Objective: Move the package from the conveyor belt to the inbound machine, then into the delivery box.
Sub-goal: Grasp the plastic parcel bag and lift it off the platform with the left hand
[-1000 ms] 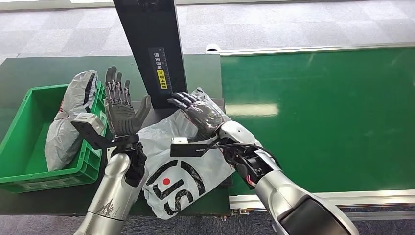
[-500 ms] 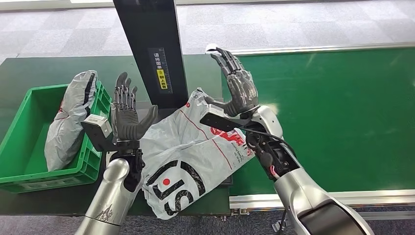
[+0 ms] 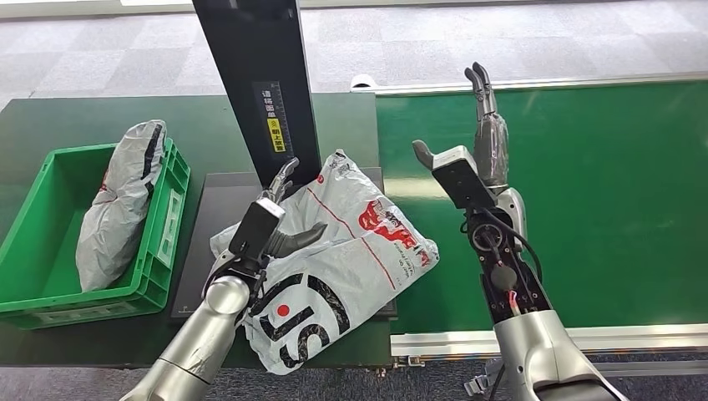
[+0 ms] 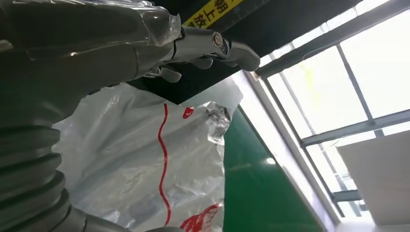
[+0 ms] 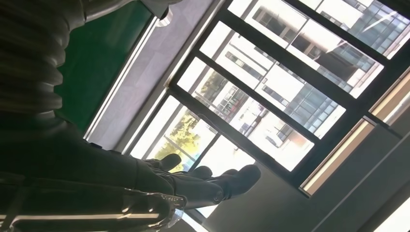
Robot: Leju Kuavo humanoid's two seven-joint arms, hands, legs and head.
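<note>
The package (image 3: 342, 251), a grey plastic mailer with red and black print, lies crumpled on the inbound machine's black platform (image 3: 204, 234), at the foot of its black column (image 3: 259, 75). My left hand (image 3: 280, 213) lies low at the package's left edge with its fingers stretched toward the column and nothing in it. The left wrist view has those fingers (image 4: 227, 46) spread just above the package (image 4: 145, 164). My right hand (image 3: 487, 134) stands raised over the green conveyor belt (image 3: 584, 209), well apart from the package, fingers straight and empty. In the right wrist view the right hand (image 5: 145, 188) holds nothing.
A green crate (image 3: 50, 305) stands at the left on the dark table, with another grey package (image 3: 117, 209) leaning inside it. The belt's metal rail (image 3: 543, 338) runs along the near edge. The package's lower corner overhangs the table's front.
My right hand lifted off the package and swung right, over the belt. My left hand came down from its raised pose and moved right to the package's left edge.
</note>
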